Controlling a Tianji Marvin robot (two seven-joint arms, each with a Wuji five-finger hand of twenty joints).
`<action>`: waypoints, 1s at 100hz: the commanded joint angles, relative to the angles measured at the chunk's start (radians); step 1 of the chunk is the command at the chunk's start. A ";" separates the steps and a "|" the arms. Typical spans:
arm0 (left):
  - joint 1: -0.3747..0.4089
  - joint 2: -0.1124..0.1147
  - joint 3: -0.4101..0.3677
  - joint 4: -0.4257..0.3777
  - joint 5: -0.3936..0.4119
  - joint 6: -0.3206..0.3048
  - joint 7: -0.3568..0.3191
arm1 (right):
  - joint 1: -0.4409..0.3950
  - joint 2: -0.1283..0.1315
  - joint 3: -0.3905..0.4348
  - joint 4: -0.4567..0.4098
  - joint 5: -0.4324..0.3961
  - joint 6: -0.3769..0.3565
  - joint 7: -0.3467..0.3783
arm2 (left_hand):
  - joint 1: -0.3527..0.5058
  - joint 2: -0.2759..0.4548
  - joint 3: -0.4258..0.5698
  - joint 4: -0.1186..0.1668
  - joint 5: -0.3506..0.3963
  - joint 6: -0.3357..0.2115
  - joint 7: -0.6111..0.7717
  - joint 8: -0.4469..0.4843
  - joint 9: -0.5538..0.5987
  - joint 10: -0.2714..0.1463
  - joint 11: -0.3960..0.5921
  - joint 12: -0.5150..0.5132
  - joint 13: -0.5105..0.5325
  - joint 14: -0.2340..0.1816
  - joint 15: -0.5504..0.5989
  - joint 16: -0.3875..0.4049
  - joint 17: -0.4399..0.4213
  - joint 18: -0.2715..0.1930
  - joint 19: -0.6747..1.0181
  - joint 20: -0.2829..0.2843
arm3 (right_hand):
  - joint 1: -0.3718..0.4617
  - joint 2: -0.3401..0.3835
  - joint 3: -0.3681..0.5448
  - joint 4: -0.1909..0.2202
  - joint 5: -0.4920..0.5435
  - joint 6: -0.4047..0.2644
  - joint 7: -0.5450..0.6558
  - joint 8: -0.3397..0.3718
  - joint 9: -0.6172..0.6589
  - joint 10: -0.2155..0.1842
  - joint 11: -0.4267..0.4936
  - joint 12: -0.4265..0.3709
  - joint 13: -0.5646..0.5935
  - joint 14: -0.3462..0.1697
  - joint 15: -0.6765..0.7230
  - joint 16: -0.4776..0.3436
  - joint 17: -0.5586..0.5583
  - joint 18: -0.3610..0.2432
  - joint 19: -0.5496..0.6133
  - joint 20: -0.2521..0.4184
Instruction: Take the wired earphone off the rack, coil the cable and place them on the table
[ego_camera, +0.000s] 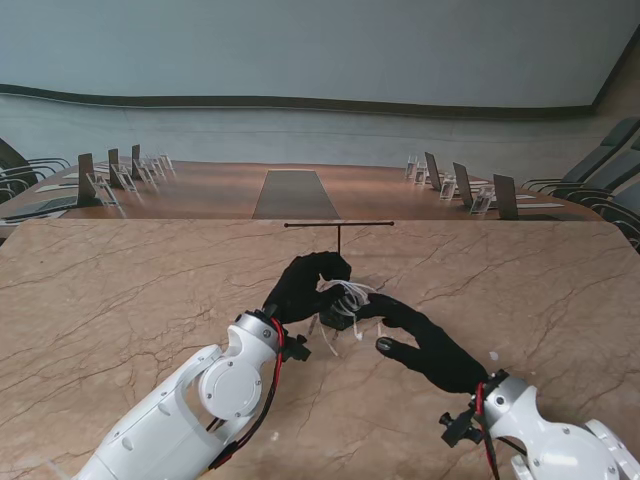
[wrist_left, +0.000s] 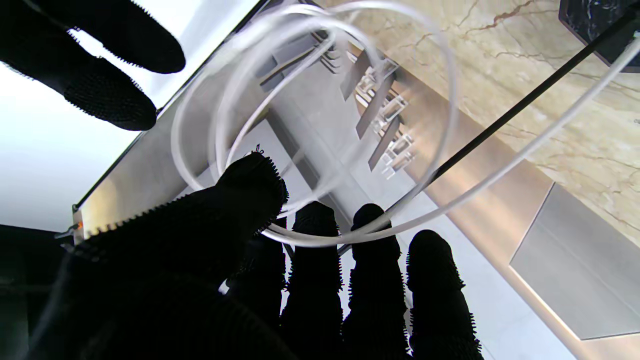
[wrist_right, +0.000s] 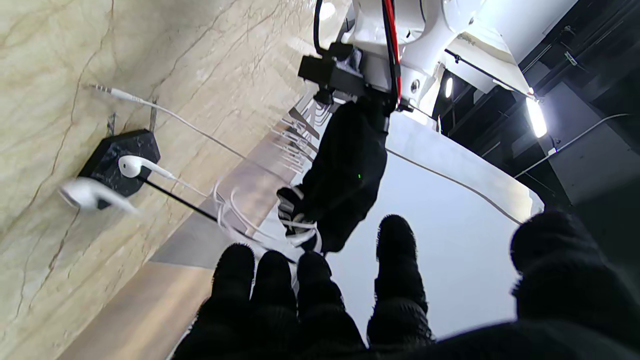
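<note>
Right hand near, fingers spread, gripping nothing, just right of rack. Left hand closed on coiled white cable beside rack's post. Earbuds dangling at rack's black base; plug loose over marble counter.

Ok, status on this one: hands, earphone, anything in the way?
Left hand holds white cable coiled in loops. Right hand beside it, open and empty. Earbuds dangle near rack base. Nothing blocking.
</note>
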 joint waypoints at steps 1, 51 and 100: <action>0.009 0.001 0.001 -0.012 0.004 -0.001 -0.003 | -0.018 -0.003 0.011 -0.013 -0.002 -0.009 -0.016 | 0.026 0.008 0.059 0.010 0.009 -0.095 0.138 0.055 0.014 -0.030 0.031 0.028 0.023 -0.014 0.024 0.002 0.003 -0.025 0.033 0.022 | -0.048 0.054 -0.015 -0.011 0.014 0.013 -0.014 -0.010 0.015 0.011 0.033 0.020 0.024 0.010 0.028 0.012 0.017 0.001 0.041 -0.017; 0.027 0.029 -0.001 -0.064 0.030 -0.028 -0.076 | -0.043 -0.012 0.092 -0.001 -0.013 -0.028 -0.041 | 0.032 0.016 0.048 0.012 0.004 -0.099 0.136 0.061 0.007 -0.032 0.027 0.028 0.018 -0.019 0.018 0.000 0.002 -0.032 0.030 0.019 | -0.040 0.051 0.010 -0.007 -0.020 0.111 -0.051 -0.028 0.025 0.056 0.132 0.058 0.078 0.077 0.054 0.024 0.033 0.071 0.091 -0.027; -0.012 0.046 0.071 -0.137 -0.005 -0.071 -0.184 | 0.024 -0.023 0.112 0.116 -0.077 0.017 -0.087 | 0.052 0.035 0.005 0.016 -0.004 -0.107 0.118 0.065 -0.001 -0.034 0.011 0.028 0.006 0.004 0.029 0.018 0.161 -0.127 0.213 0.382 | 0.147 -0.009 0.070 0.093 -0.029 0.132 0.051 0.048 0.092 0.102 0.338 0.142 0.184 0.157 0.237 0.168 0.075 0.177 0.214 0.047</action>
